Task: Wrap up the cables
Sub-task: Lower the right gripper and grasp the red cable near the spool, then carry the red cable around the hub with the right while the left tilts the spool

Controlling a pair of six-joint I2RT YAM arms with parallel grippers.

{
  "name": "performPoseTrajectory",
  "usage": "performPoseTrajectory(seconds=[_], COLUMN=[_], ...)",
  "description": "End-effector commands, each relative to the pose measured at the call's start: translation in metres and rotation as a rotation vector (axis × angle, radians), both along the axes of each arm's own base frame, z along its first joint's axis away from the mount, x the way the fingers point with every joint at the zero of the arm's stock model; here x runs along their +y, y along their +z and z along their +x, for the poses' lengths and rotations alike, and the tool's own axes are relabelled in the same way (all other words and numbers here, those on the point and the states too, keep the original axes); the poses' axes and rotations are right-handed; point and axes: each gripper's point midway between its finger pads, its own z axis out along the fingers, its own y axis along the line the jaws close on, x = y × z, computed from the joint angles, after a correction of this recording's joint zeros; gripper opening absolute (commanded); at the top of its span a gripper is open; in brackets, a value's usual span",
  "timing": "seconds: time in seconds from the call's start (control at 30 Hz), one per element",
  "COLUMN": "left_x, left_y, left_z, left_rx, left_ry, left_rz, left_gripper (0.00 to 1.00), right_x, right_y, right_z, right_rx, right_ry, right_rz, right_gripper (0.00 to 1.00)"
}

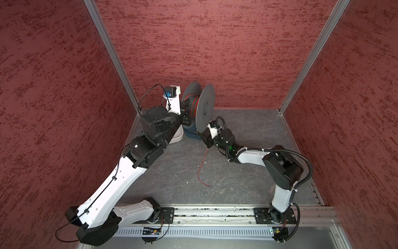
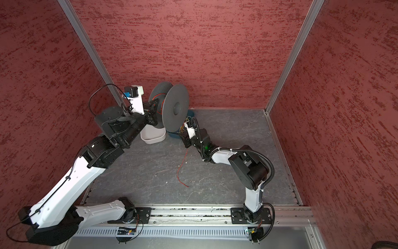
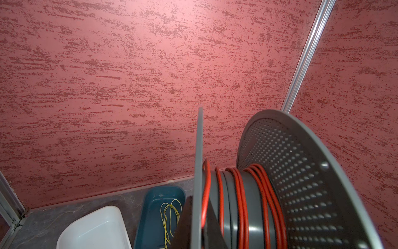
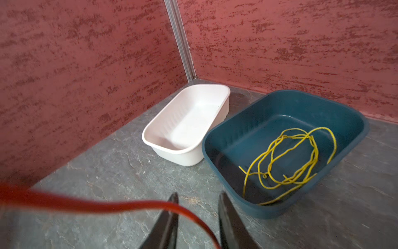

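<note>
Since the left gripper [image 1: 184, 112] is clamped tight on one flange of the grey perforated plastic spool [image 1: 205, 107] and holds it off the floor, the winding falls to the right gripper [image 4: 198, 195]. Its jaws stand a little apart. The thin red flexible cable [image 4: 86, 205] crosses one finger [image 4: 164, 224] and drops between the two, not visibly pinched.

A few turns sit on the spool's hub just beyond the left gripper, and the loose tail trails on the grey stone-look floor [image 1: 172, 172] below and behind the right gripper.

To wind well, I judge the right gripper should close only lightly so the cable can slide. It should keep mild tension and carry the cable around the hub between the flanges. It should also stay clear of the teal plastic bin [image 4: 237, 133] just ahead, whose loose yellow wire [image 4: 316, 153] could snag.
</note>
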Motion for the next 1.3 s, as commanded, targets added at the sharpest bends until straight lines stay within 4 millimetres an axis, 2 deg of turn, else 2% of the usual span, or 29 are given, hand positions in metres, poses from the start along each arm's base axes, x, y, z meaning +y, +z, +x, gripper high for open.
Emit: performPoseTrajectory(seconds=[0.0,0.13,0.23,0.33,0.57,0.9,1.07,1.17,1.27], left_x=[0.009,0.010,0.011,0.015,0.030,0.043,0.046,0.047,0.049], left_y=[0.035,0.033,0.029,0.025,0.014,-0.015,-0.052,-0.070,-0.086], left_z=[-0.009,-0.003,0.004,0.014,0.048,0.092,0.117,0.125,0.126], left_rx=[-0.083,-0.074,-0.060,-0.047,-0.005,0.047,0.131,0.165,0.194], left_ry=[0.004,0.015,0.030,0.056,0.169,0.301,0.375,0.396,0.402], left_rz=[-0.090,-0.088,-0.090,-0.097,-0.099,-0.064,0.042,0.075,0.093], left_gripper=[0.01,0.01,0.01,0.01,0.01,0.01,0.01,0.01,0.01], right_x=[0.004,-0.001,-0.006,-0.002,0.026,0.078,0.094,0.090,0.075], right_y=[0.007,0.002,-0.001,-0.003,0.004,0.046,0.077,0.099,0.123], right_z=[-0.005,-0.011,-0.015,-0.025,-0.047,-0.107,-0.139,-0.146,-0.144], right_rx=[-0.025,-0.010,-0.005,-0.018,-0.079,-0.185,-0.229,-0.254,-0.298], right_ry=[0.048,0.027,-0.005,0.003,0.032,0.214,0.355,0.355,0.304], right_rz=[0.053,0.035,0.017,-0.024,-0.140,-0.218,-0.239,-0.249,-0.257], right_gripper=[0.15,0.00,0.00,0.00,0.00,0.00,0.00,0.00,0.00])
